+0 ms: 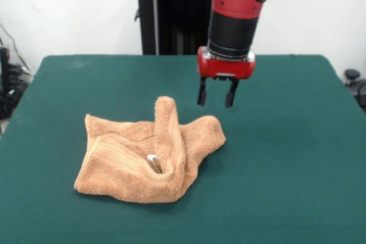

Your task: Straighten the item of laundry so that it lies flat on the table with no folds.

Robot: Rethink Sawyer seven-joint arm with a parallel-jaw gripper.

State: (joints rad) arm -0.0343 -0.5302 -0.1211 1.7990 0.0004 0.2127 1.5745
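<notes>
The tan terry-cloth towel (147, 155) lies crumpled on the dark green table (286, 158), a little left of the middle. One fold stands up as a ridge in its centre, with a woven band stripe along it and a small white tag in the crease. My gripper (217, 93) hangs from the red and black arm above the table, just behind and right of the towel's upper right corner. Its two black fingers (202, 92) point down with a gap between them and hold nothing. It does not touch the towel.
The robot's black pedestal (166, 21) stands at the table's far edge. Cables and dark equipment (8, 84) sit off the table's left side, and a dark object (353, 81) off its right side.
</notes>
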